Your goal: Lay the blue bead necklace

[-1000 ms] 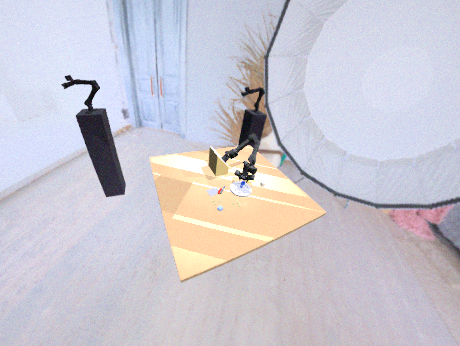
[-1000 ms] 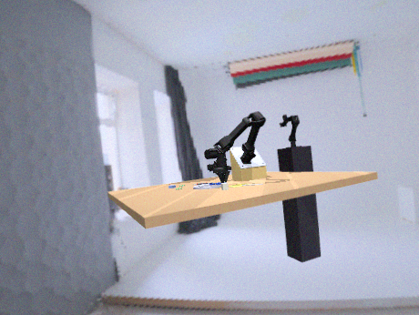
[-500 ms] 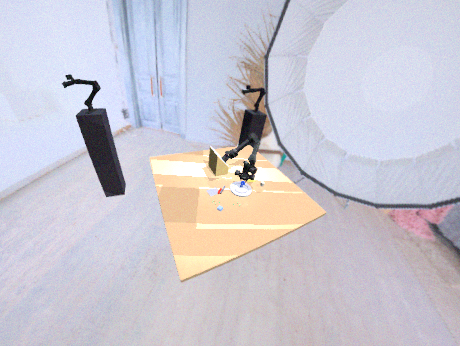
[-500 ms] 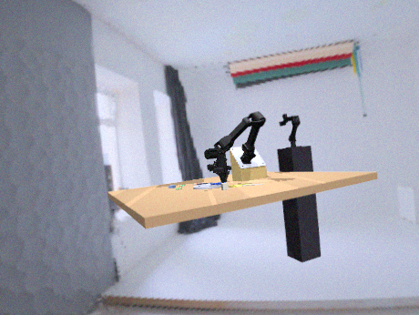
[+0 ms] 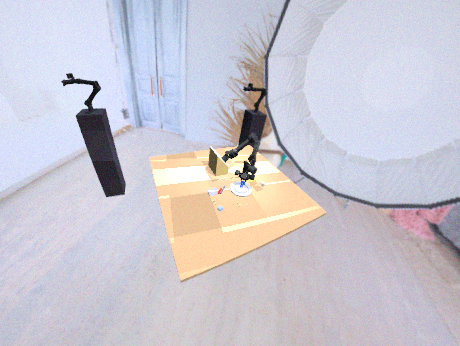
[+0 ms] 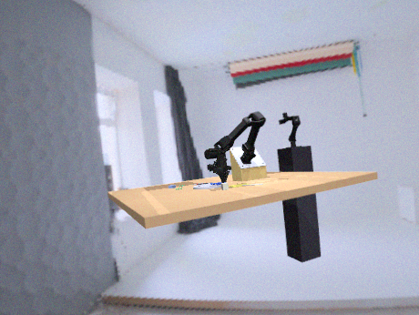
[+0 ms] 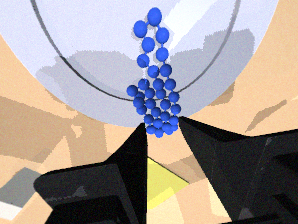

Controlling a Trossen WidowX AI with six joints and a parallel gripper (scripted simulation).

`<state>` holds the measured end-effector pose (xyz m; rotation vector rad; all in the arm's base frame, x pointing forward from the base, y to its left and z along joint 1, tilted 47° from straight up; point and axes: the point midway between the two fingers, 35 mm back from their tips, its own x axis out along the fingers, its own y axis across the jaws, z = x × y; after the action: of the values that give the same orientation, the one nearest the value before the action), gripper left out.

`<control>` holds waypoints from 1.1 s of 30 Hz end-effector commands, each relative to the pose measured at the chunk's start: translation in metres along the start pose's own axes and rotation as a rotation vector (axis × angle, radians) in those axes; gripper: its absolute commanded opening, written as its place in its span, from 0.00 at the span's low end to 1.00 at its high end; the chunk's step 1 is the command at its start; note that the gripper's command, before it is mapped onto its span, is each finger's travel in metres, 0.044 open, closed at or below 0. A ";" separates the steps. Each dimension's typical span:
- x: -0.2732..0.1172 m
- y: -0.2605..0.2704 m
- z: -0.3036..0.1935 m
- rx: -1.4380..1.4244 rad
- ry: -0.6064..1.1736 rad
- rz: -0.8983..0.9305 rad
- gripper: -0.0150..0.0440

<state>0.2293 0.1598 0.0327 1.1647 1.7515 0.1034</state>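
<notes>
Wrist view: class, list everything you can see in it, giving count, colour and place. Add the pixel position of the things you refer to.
Bead necklace (image 5: 243, 184) (image 6: 216, 184) (image 7: 155, 97): one, blue, bunched at the near end, crossing the board's near edge; beads overlap, so cannot be counted.
Round board (image 5: 233, 192) (image 6: 199, 187) (image 7: 110, 62): one, pale, top of picture.
Groove (image 7: 61, 56): one, dark curve on the board.
Flat piece (image 7: 164, 182): one, yellow, bottom middle, partly hidden.
Block (image 5: 262, 184) (image 6: 224, 187) (image 7: 22, 186): one, grey-white, bottom left, partly hidden.
Table (image 5: 200, 250) (image 6: 296, 187) (image 7: 280, 107): one, light wood, underneath.
Pincer (image 5: 243, 181) (image 6: 224, 181) (image 7: 161, 123): one, black, two fingers, tips beside the bunched beads; grip unclear.
</notes>
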 end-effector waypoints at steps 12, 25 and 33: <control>-0.011 0.000 0.001 0.000 -0.005 -0.003 0.25; -0.026 0.007 0.016 0.002 -0.008 -0.005 0.25; -0.026 0.017 0.040 0.001 -0.009 -0.005 0.25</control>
<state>0.2629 0.1349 0.0420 1.1615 1.7455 0.0929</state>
